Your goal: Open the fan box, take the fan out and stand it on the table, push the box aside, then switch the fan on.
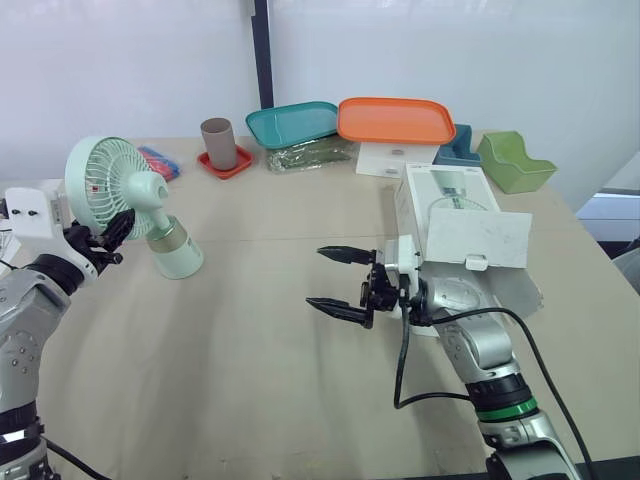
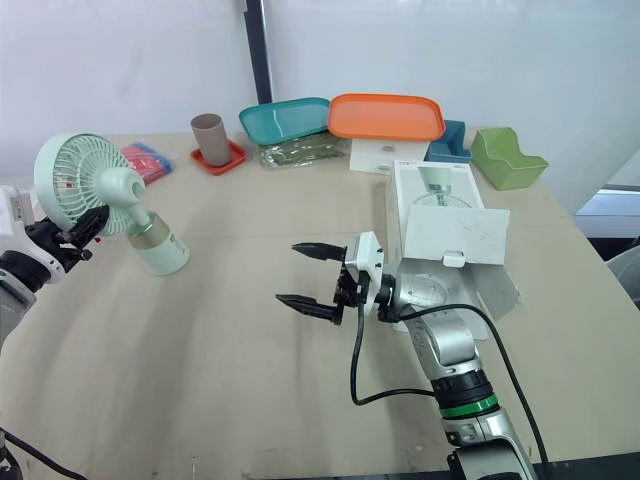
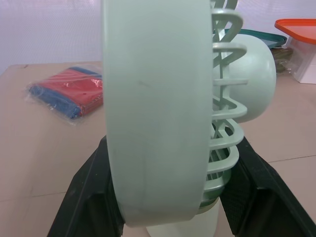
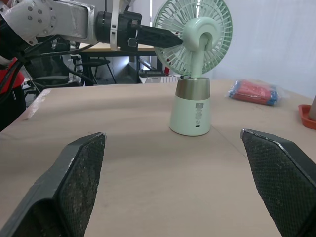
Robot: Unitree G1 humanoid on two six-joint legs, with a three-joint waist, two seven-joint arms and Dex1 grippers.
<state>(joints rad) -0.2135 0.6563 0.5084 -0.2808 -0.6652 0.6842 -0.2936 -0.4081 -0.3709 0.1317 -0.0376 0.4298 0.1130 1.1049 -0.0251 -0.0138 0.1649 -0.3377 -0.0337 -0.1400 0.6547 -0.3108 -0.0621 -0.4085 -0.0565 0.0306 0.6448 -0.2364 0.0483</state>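
Note:
The mint-green fan (image 1: 120, 185) stands on its cream base (image 1: 176, 255) at the left of the table. My left gripper (image 1: 108, 232) is shut on the rim of the fan's head, and its black fingers (image 3: 91, 197) press both sides of the cage (image 3: 158, 108). The white fan box (image 1: 452, 205) lies on the right side with its flap (image 1: 476, 240) open. Just left of the box, my right gripper (image 1: 320, 277) hovers open above the table, pointing toward the fan (image 4: 193, 49), with nothing between its fingers (image 4: 79, 168).
Along the far edge sit a brown cup (image 1: 218, 142) on a red coaster, a teal tray (image 1: 292, 123), an orange tray (image 1: 395, 120) on a white box, a blue bin (image 1: 458, 145) and a green bin (image 1: 512, 160). A red-blue packet (image 1: 160, 162) lies behind the fan.

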